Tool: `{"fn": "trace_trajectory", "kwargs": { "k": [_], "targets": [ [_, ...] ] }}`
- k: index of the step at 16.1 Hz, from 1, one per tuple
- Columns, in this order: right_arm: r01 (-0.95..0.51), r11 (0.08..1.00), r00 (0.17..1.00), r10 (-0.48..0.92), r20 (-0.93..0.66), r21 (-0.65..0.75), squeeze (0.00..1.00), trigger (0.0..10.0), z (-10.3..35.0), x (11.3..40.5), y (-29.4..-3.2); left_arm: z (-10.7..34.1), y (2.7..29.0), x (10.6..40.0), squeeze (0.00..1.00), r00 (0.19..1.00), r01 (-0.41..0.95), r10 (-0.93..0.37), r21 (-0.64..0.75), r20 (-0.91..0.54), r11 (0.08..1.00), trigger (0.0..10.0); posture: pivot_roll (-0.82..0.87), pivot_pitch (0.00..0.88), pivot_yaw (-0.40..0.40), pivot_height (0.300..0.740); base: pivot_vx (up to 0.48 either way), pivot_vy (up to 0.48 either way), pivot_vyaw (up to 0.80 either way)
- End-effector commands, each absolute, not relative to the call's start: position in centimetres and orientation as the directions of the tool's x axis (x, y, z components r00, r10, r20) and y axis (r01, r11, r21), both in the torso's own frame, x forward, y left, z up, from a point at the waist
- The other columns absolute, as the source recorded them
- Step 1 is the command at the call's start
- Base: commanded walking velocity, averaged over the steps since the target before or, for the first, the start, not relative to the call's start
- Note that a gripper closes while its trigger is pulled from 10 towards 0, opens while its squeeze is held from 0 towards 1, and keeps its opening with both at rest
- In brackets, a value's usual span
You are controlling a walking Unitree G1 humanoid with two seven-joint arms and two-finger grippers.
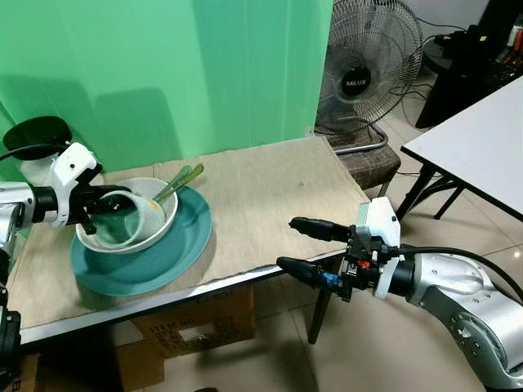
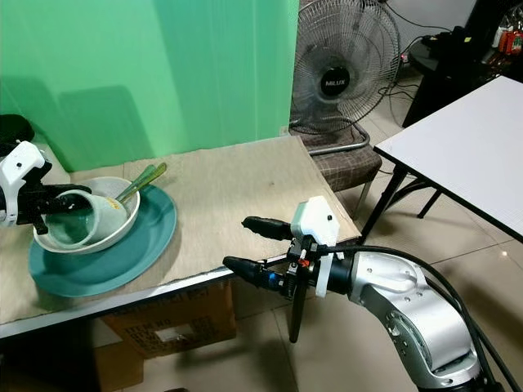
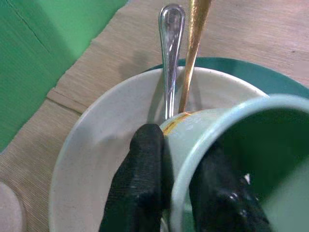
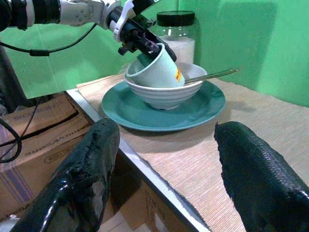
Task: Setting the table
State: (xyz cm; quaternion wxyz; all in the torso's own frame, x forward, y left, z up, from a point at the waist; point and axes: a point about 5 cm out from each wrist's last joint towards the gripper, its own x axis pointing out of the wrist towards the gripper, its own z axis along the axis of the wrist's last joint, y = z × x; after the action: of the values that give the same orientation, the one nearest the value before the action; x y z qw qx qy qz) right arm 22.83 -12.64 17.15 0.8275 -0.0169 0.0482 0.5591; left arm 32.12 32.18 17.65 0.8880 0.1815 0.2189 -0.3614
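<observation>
A fan [image 1: 369, 69] and a chair [image 1: 368, 161] were seen beyond the desk [image 1: 270, 196], a cardboard box [image 1: 192, 327] under it. The cup [image 1: 135, 219] was tilted inside the bowl [image 1: 159, 229] on the plate [image 1: 163, 261], beside two spoons [image 1: 181, 181]. The left gripper [image 1: 105, 208] was clamped on the cup's rim. The right gripper [image 1: 306, 245] was held apart off the desk's front edge.

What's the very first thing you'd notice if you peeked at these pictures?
Probably the left pincer pinching the rim of a pale green cup, tipped on its side in a white bowl on a teal plate at the table's left end. Two utensil handles stick out of the bowl. The right pincer hangs open off the table's front edge, and a big fan stands behind.
</observation>
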Motion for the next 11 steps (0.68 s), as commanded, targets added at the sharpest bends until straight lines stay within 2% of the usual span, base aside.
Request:
{"fn": "trace_trajectory", "kwargs": {
  "k": [1, 7, 11],
  "targets": [
    [-0.924, 0.383, 0.382, 0.92, -0.084, -0.006, 0.0, 10.0, 17.67, 22.64, -12.83, 18.3, 31.98, 32.48, 0.0, 0.641, 0.73, -0.564, 0.185, -0.52, 0.658, 0.0, -0.08, 0.0, 0.088, 0.74, 0.0, 0.0, 0.0],
    [-0.922, 0.387, 0.386, 0.919, -0.083, -0.002, 0.0, 10.0, 17.59, 22.32, -12.7, 18.38, 32.08, 32.36, 0.0, 0.621, 0.746, -0.576, 0.174, -0.532, 0.643, 0.0, -0.08, 0.0, 0.092, 0.74, 0.0, 0.0, 0.0],
    [-0.922, 0.388, 0.386, 0.919, -0.083, 0.0, 0.0, 10.0, 17.56, 22.42, -12.64, 19.2, 32.62, 32.27, 0.0, 0.639, 0.734, -0.574, 0.184, -0.513, 0.653, 0.0, -0.07, 0.0, 0.085, 0.74, 0.0, 0.0, 0.0]
  ]
}}
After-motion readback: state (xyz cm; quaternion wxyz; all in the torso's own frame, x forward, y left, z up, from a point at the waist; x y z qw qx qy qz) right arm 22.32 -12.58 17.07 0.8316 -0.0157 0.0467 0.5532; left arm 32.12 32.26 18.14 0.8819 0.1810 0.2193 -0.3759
